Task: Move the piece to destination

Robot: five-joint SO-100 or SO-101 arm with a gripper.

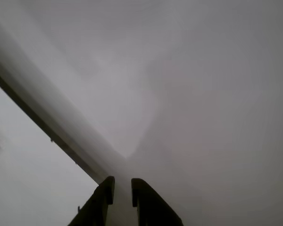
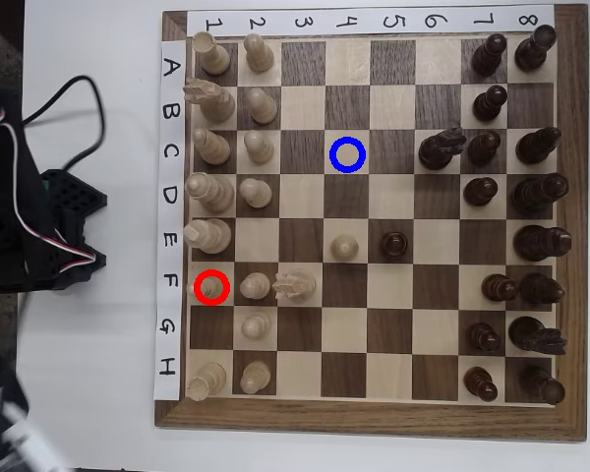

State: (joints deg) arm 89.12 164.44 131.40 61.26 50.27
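In the overhead view the piece (image 2: 212,286), a small light-tan piece with a round brownish knob, stands inside the red ring on a light square in column 1, row F. The destination (image 2: 347,154) is the light square with the blue ring at column 4, row C, and nothing stands on it. In the wrist view my gripper (image 1: 123,181) enters from the bottom edge, its dark jaws close together with only a narrow slit and nothing between them. That view is a grey blur and shows no board. The arm (image 2: 20,231) is left of the board.
Light pieces fill columns 1 and 2, with a light knight (image 2: 295,285) and a light pawn (image 2: 345,247) further in. Dark pieces (image 2: 487,147) crowd the right side, one (image 2: 394,244) near the centre. A blurred arm part (image 2: 5,418) shows at bottom left.
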